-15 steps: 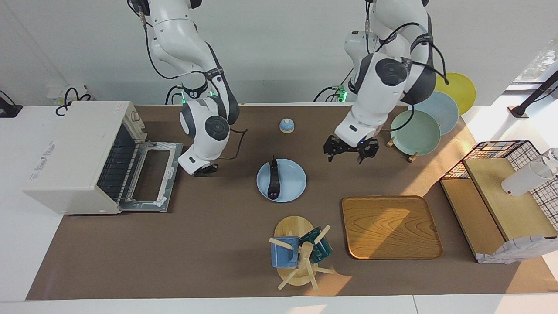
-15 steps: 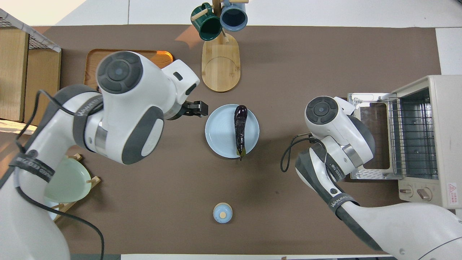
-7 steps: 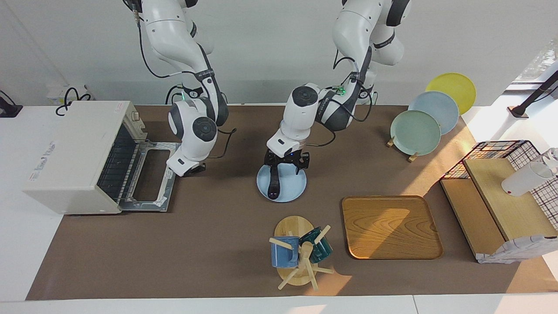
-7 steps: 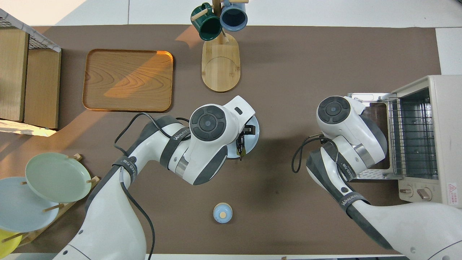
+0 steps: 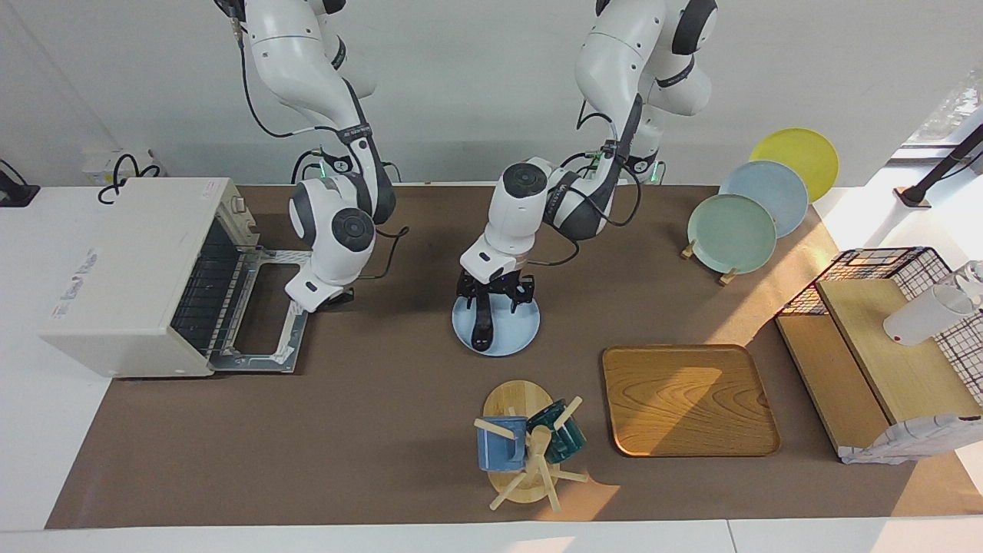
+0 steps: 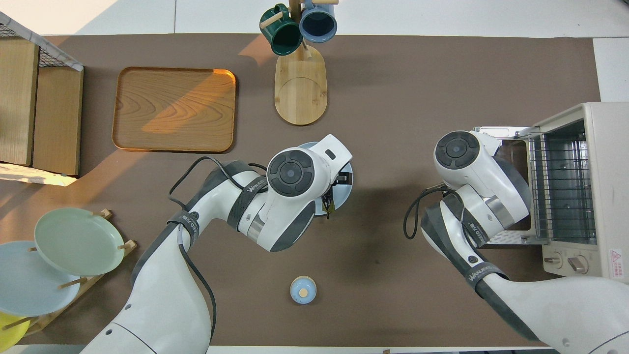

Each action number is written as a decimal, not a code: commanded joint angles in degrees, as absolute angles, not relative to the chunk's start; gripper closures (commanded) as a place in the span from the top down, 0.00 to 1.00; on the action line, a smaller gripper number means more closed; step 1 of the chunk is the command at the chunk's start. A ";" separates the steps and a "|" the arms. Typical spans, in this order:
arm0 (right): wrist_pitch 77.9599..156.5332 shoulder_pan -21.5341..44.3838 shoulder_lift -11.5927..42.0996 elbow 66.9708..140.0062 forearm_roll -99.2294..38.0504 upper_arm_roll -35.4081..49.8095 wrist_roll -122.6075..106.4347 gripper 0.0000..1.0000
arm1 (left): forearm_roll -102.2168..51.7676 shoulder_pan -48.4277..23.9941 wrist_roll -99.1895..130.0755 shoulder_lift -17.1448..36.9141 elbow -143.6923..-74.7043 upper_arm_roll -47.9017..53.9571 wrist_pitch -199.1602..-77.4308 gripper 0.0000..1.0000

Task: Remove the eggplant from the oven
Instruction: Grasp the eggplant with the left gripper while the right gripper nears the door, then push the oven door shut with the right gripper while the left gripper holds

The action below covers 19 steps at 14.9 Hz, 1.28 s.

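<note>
Table (image 5: 369, 430) with a brown mat carries everything, and the biggest thing on it is the cream oven (image 5: 127, 276) at the right arm's end, its door (image 5: 265, 319) dropped flat and its wire rack bare. Toward the left arm's end stand a wire-sided wooden shelf (image 5: 883, 346) and, nearer the middle, a wooden tray (image 5: 687, 399). A rack of three plates (image 5: 733, 230), green, blue and yellow, sits nearer the robots than the tray. A mug stand (image 5: 522, 453) with a blue and a dark green mug is at the table edge farthest from the robots. In the middle lies a pale blue plate (image 5: 514, 334), and the eggplant (image 5: 482, 326) rests on it lengthwise, its blunt end pointing away from the robots; it is outside the oven and well apart from it. The left gripper (image 5: 494, 296) is down over the plate at the stem half of the eggplant, its dark fingers (image 5: 465, 288) spread on either side of it, with a visible gap between them; whether they touch it I cannot tell. The right gripper (image 5: 330, 298) hangs just above the edge of the oven door, and its fingers are too hidden to judge. A small blue bell (image 6: 303, 290) sits on the mat nearer the robots than the plate.
</note>
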<state>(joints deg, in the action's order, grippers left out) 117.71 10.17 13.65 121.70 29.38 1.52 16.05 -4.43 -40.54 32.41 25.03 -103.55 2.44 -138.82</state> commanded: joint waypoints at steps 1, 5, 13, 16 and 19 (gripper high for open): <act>113.91 8.97 8.36 122.70 30.76 2.02 10.92 0.00 | -4.92 -42.19 32.61 25.49 -103.53 1.41 -140.10 1.00; 111.62 3.71 3.97 121.82 30.94 2.02 1.26 0.00 | -4.92 -42.19 32.52 25.49 -103.97 1.41 -140.27 1.00; 111.53 -7.37 2.46 119.88 27.97 2.11 -10.89 0.00 | -4.92 -42.72 31.99 25.40 -105.47 1.41 -141.77 0.88; 108.65 -8.17 0.97 118.31 24.61 2.02 -13.01 0.00 | -4.83 -42.01 31.73 25.31 -105.12 1.32 -141.07 0.68; 97.43 -8.26 0.61 108.06 14.90 2.02 -13.97 0.02 | -4.75 -41.84 31.12 25.31 -104.94 1.23 -140.02 0.54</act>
<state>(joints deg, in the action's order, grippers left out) 104.11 -6.10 -1.82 114.89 20.52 2.40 -11.67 -4.43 -41.68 32.25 25.69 -104.56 1.70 -140.55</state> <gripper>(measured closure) 0.991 0.370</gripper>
